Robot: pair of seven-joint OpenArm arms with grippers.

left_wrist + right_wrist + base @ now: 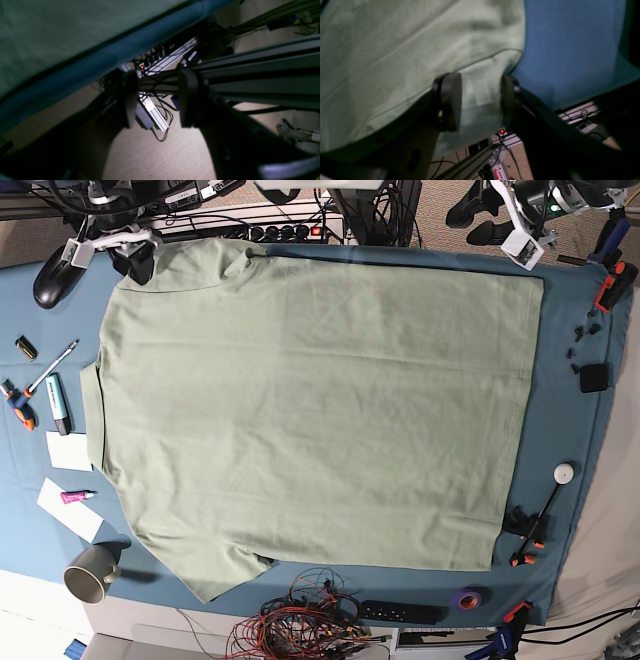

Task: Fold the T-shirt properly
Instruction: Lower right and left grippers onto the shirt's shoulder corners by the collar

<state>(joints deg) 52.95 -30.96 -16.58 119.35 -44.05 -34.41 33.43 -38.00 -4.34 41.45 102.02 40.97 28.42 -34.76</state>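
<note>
Pale sage-green knit T-shirt (310, 410) lies spread flat, filling most of the teal-blue cloth-covered desk (565, 420). Pens and paper slips sit at frame left, a grey mug (90, 572) lower left, and tangled red wires (305, 620) at the bottom edge. Beige carpet floor (155, 155) with cables lies beyond the desk. Left hand (155, 102): fingers apart, empty, off the desk edge. Right hand (480, 100): fingers apart, astride the shirt's edge.

Both hands are matte black: the left hand (156, 100) shows two rounded, disc-like pads on thick curved arms, the right hand (480, 101) the same build, with a small round hole in one arm.
</note>
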